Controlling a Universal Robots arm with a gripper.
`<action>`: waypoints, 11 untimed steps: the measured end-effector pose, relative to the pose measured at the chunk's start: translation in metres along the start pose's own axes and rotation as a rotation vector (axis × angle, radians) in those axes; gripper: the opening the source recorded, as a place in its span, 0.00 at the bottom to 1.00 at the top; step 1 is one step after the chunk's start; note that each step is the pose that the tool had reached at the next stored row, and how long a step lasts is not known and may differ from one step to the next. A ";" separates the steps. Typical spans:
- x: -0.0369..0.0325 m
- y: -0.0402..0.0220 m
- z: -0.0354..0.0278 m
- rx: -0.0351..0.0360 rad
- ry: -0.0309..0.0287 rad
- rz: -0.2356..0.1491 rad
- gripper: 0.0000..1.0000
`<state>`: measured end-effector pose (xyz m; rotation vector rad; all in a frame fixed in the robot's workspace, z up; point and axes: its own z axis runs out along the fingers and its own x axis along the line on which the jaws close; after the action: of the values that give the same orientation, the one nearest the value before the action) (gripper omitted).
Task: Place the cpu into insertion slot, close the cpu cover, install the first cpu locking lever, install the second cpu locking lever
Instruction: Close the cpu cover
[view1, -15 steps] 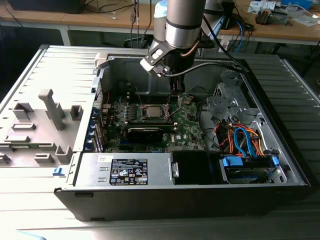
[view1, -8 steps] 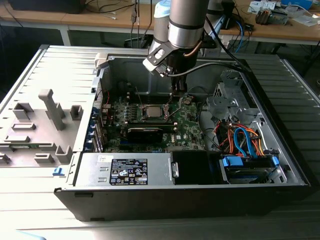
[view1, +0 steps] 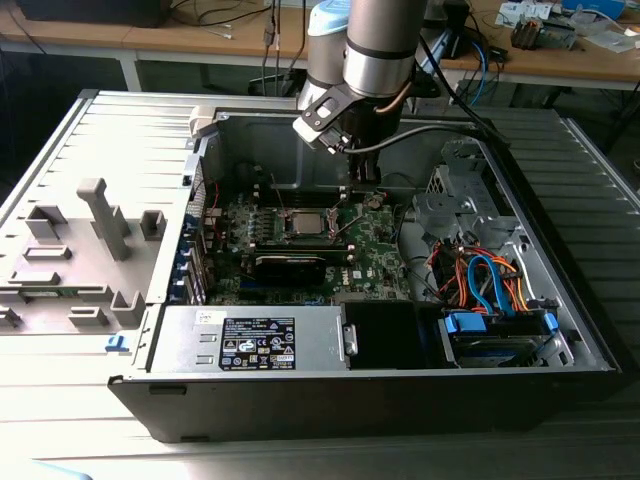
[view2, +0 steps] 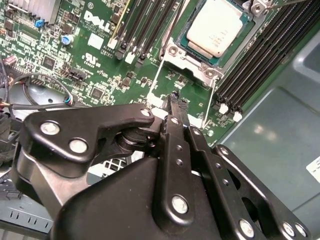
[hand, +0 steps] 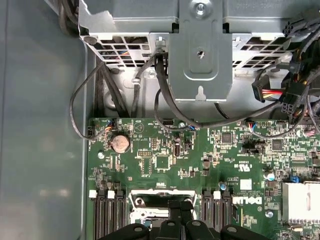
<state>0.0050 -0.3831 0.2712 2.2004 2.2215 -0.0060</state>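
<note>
At the exterior view's centre, an open grey metal computer case holds a green circuit board. The silver-topped square cpu sits in its silver-rimmed insertion slot. The black gripper, jaws closed on nothing visible, hovers beside a thin wire lever, which probably needs a square, steady push.

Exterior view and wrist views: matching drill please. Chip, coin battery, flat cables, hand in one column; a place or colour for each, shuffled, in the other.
1. chip
2. coin battery
3. flat cables
4. hand

A. blue, at the exterior view's right
B. black, shut, over the board beside the socket
C. round, on the green board near its edge
D. silver top, sitting in the socket

Pairs: 1-D, 2-C, 3-A, 4-B
</note>
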 end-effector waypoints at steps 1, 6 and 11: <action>0.0000 0.0019 0.0000 0.0015 0.0000 0.000 0.11; 0.0011 0.0105 0.0001 0.0082 0.0002 -0.003 0.11; 0.0033 0.0165 0.0001 0.0123 0.0003 -0.010 0.11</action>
<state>0.0215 -0.3797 0.2711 2.1956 2.2386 -0.0196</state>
